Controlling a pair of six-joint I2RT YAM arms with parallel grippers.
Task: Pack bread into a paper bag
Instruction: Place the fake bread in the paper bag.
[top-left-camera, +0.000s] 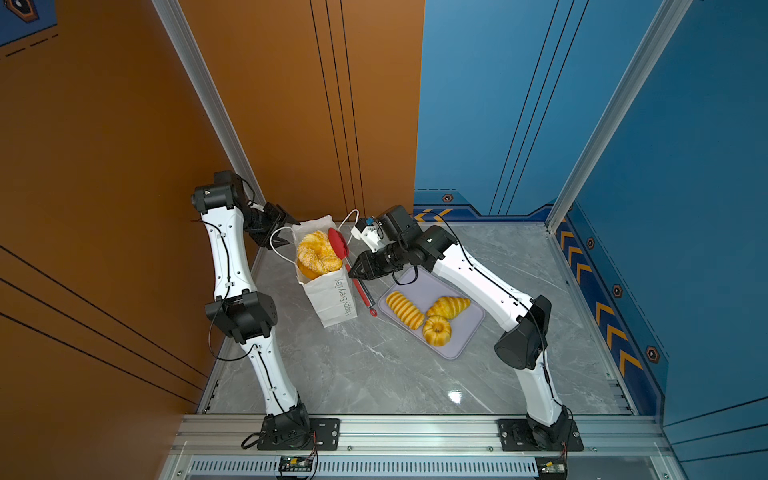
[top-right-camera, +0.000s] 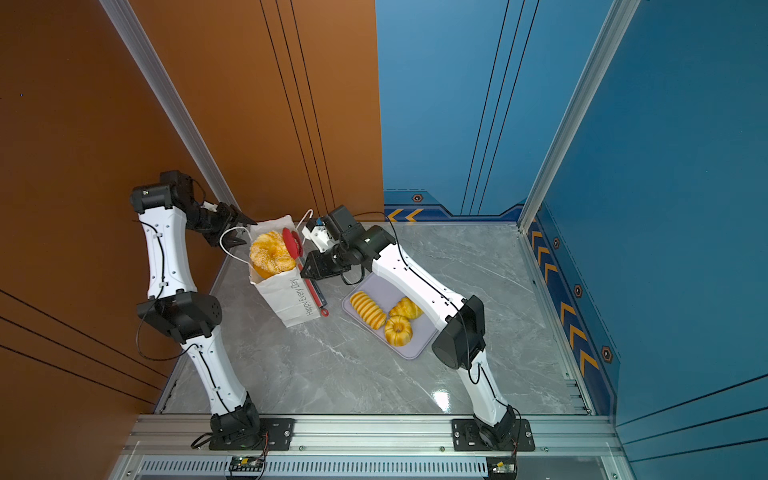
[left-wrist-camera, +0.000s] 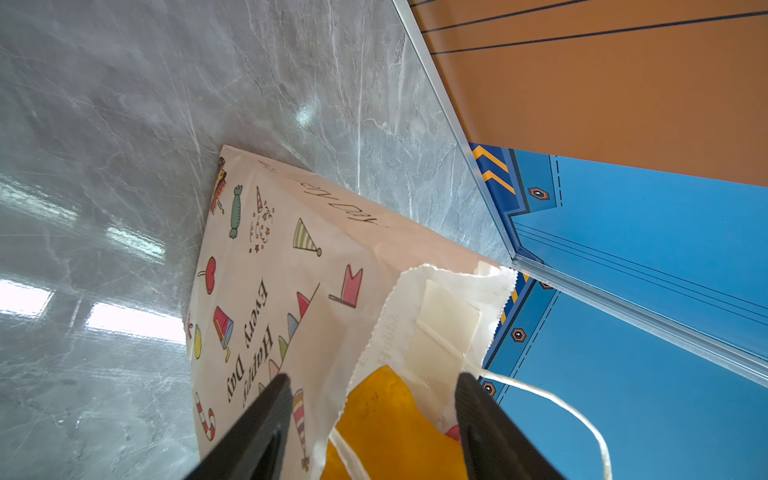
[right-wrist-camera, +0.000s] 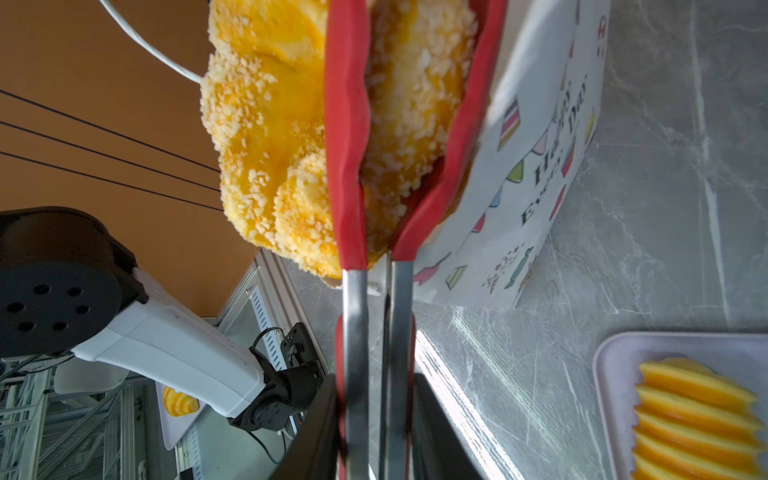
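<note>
- Tall white paper bag (top-left-camera: 330, 293) standing on grey marble tabletop (top-left-camera: 374, 374).
- Sesame-topped golden ring bun (top-left-camera: 318, 251) in bag mouth, red-tipped metal tongs (top-left-camera: 337, 243) against it.
- Right gripper (top-left-camera: 356, 270) clamped on tongs handle.
- Left gripper (top-left-camera: 293, 232) jaws apart by white cord handle (top-left-camera: 270, 242).
- Flat lilac tray (top-left-camera: 467, 338) holding ridged long loaf (top-left-camera: 404, 310), croissant (top-left-camera: 449, 306), fluted ring cake (top-left-camera: 436, 331).

In the right wrist view the sesame bun (right-wrist-camera: 257, 124), just past the jaws, runs off the edge. The handles of the tongs (right-wrist-camera: 347, 145) between the jaws are cut off too. Between the left wrist view's jaws only a yellow bit of bun shows. In a top view the right arm (top-right-camera: 415, 278) covers part of the croissant (top-right-camera: 405, 309).
</note>
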